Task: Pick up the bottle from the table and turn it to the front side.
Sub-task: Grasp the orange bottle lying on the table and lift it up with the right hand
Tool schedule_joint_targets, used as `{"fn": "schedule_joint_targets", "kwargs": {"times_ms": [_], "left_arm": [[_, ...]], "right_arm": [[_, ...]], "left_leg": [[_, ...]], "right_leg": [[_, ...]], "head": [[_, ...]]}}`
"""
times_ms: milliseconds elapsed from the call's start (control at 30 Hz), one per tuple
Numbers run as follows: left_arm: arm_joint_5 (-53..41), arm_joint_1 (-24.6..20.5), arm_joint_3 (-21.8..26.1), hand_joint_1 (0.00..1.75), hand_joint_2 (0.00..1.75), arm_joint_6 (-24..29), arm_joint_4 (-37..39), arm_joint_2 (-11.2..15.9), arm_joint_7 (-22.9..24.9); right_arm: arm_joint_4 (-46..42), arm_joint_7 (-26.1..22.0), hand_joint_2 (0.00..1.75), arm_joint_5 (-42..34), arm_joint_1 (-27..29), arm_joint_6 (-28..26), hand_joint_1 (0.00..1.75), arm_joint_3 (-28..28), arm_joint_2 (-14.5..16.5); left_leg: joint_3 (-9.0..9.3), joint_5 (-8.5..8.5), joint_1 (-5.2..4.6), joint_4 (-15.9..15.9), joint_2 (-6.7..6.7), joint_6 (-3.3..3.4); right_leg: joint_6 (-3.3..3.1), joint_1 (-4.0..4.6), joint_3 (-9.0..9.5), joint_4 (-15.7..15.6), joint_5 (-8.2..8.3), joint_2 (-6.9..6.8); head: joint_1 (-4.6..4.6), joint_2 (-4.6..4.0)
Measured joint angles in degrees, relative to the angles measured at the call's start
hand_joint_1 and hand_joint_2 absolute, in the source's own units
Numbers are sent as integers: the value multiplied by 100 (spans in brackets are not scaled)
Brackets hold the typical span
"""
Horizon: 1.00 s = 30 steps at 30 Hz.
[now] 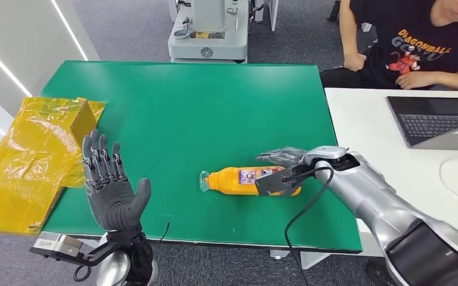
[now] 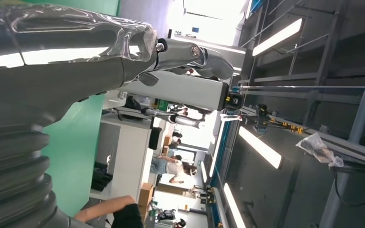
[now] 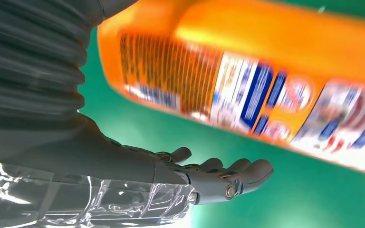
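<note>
Right hand, fingers spread, holds nothing beside the lying orange plastic bottle, at its three o'clock end. Left hand is raised with fingers apart at the bottle's nine o'clock.

Your orange bottle lay on its side on the green table, cap end toward the left hand. That hand stood raised near the front edge, palm open, fingers apart, beside the yellow-wrapped box. Your right hand was at the bottle's base end; it was open, not gripping.

Lab: test table, machine base
</note>
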Motion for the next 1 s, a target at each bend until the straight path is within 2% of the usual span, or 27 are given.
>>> {"fn": "schedule_joint_targets", "kwargs": {"times_ms": [433,1000], "left_arm": [[13,1,0,0,175,-39,2,1,0],[-40,1,0,0,175,-51,33,0,0]], "right_arm": [[74,119,175,-185,133,-175,0,185,-3],[138,302,175,-167,176,-406,0,451,-174]], "left_leg": [[0,-1,0,0,1,0],[0,-1,0,0,1,0]], "right_leg": [[0,0,-2,-2,0,2],[0,0,-2,-4,0,2]], "head": [[0,0],[-1,0]]}}
